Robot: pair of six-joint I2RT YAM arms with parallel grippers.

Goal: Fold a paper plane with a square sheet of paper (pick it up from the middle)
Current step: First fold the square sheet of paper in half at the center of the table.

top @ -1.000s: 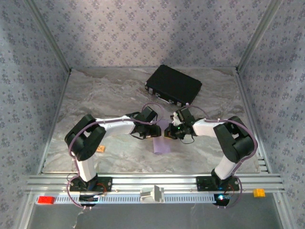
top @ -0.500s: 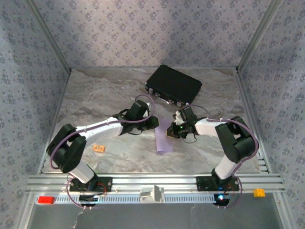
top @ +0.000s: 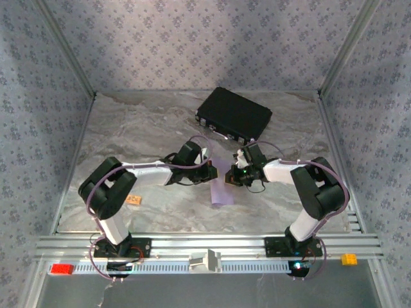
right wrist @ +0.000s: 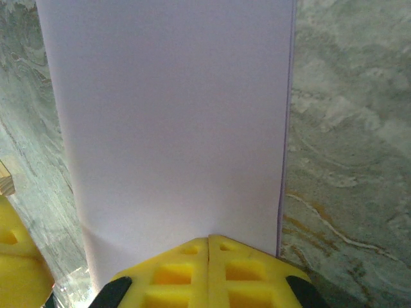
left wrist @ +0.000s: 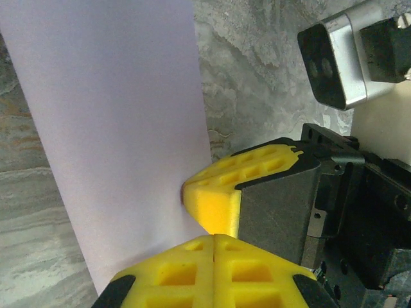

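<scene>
Paper: square sheet of paper (top: 219,192), a strip, long axis near-to-far.
Jaws: left gripper (left wrist: 213,241), right gripper (right wrist: 209,242) closed, tips on strip.
Room: tabletop (top: 141,128) open either side.

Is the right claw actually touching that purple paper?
Touching. The left wrist view shows the right gripper with its yellow tip pressed against the edge of the sheet of paper, no gap between them.
</scene>
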